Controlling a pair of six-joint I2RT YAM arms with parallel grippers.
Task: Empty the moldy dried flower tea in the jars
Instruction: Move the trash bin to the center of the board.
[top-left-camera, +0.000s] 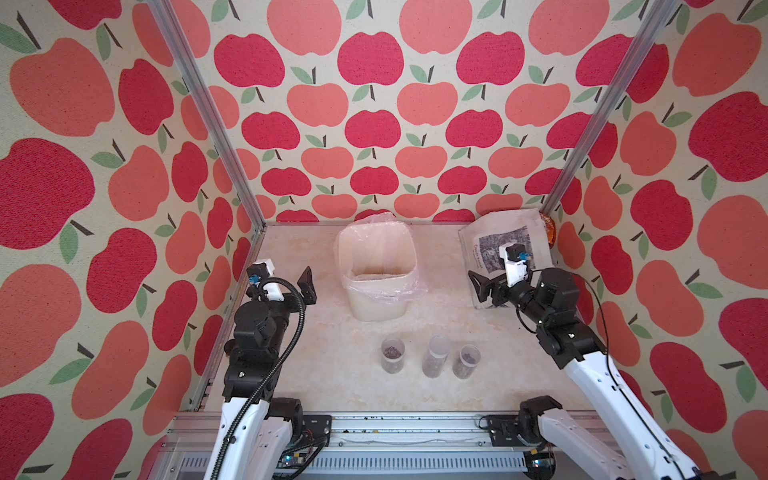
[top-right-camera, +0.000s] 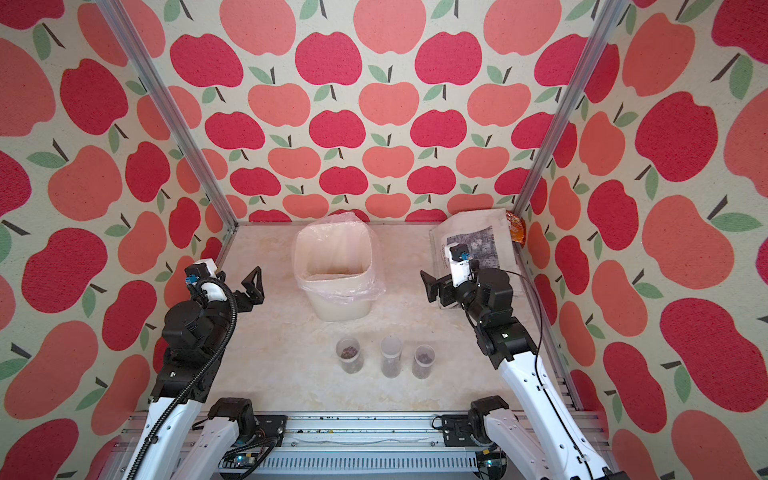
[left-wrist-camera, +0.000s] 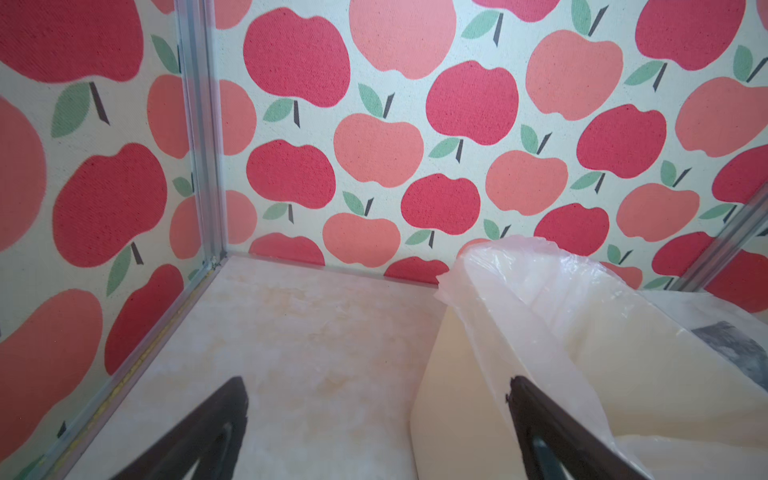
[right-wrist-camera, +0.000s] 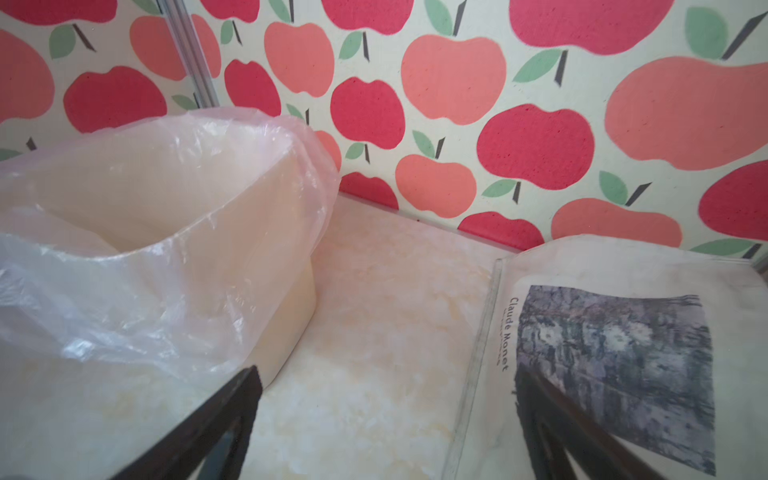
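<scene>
Tea (top-left-camera: 392, 353) sat in three jars (top-left-camera: 436, 356), standing in a row in front of the bin (top-left-camera: 376, 305), likely so either arm could reach. Lids were maybe on; hard to tell. The left gripper (left-wrist-camera: 376, 390) and right gripper (right-wrist-camera: 386, 374) hung wide open, empty, beside the bin.

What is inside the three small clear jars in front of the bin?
Each of the jars holds a small clump of dark crumbly bits. In the middle jar they show only through its side; its cloudy lid covers the view from above.
</scene>
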